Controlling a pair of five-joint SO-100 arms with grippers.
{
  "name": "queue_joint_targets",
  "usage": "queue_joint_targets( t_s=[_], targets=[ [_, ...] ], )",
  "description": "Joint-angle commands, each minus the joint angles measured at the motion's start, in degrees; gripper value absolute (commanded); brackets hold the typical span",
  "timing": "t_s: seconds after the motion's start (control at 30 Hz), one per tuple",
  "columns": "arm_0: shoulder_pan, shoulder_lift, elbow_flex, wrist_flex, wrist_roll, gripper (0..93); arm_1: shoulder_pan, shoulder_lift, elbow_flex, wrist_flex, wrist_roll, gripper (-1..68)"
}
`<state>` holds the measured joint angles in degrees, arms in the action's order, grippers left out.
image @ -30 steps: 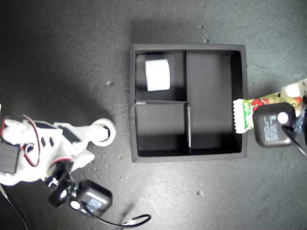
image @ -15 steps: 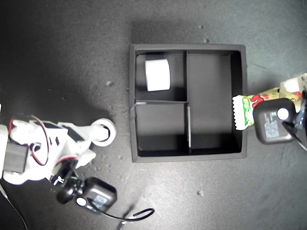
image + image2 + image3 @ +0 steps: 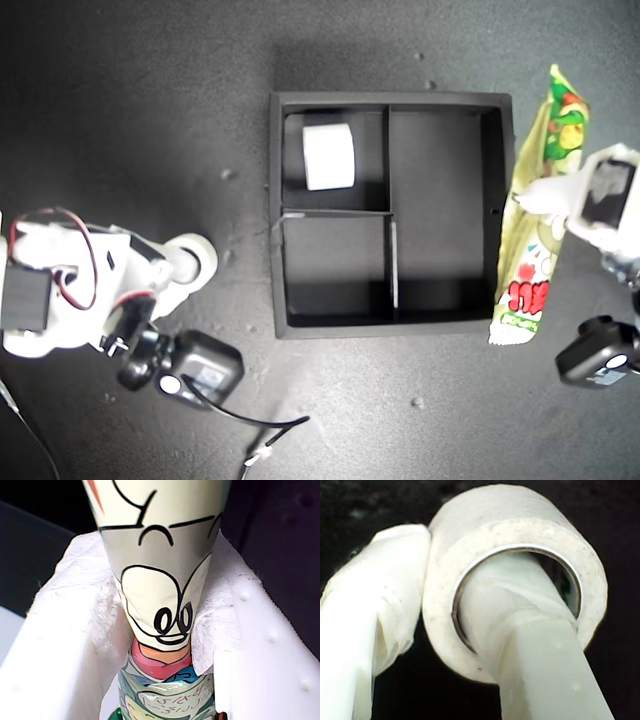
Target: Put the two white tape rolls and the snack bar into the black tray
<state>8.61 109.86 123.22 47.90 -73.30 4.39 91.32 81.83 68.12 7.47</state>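
Two arms, both loaded. Our first gripper [image 3: 560,195], at the exterior view's right, is clamped on the snack bar [image 3: 535,225]; its padded fingers [image 3: 75,645] squeeze the wrapper from both sides in the first wrist view. The bar hangs lengthwise just outside the black tray [image 3: 392,98], along its right wall, not in it. Our second gripper [image 3: 190,262], at the exterior view's left, holds a white tape roll [image 3: 520,565]: one finger [image 3: 530,645] goes through the roll's hole, the other presses its outer face. That roll is well left of the tray. We see the other tape roll [image 3: 329,156] lying on its side in the tray's far-left small section.
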Motion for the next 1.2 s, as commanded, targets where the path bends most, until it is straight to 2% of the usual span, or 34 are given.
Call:
queue_joint_targets(
  t_s=[0.0,0.17,0.47,0.83,1.03,1.13,1.17],
  targets=[
    [-1.3,4.0,-7.9,4.2,2.9,0.1,1.3,0.0,1.1,-8.3,-7.7,-0.2],
    [0.4,-2.7,-24.6,7.7,7.4,0.1,2.4,-2.9,-2.0,-14.9,-11.4,-0.2],
    [2.5,-23.2,-46.2,10.9,10.6,0.1,2.3,-11.7,-3.3,-18.5,-9.8,-0.2],
    [1.2,-28.5,-50.5,12.7,11.8,0.1,2.5,-11.7,-2.7,-15.9,-9.2,-0.2],
    [2.0,-33.8,-60.2,18.5,12.7,0.2,2.9,-11.7,-2.5,-14.3,-9.1,-0.1],
    [2.5,-36.3,-63.7,21.3,12.1,9.3,3.3,-11.7,-2.0,-13.9,-9.3,1.9],
    [2.5,-36.7,-64.2,21.9,11.9,11.1,3.3,-11.7,-1.9,-13.4,-9.4,7.4]
  ],
)
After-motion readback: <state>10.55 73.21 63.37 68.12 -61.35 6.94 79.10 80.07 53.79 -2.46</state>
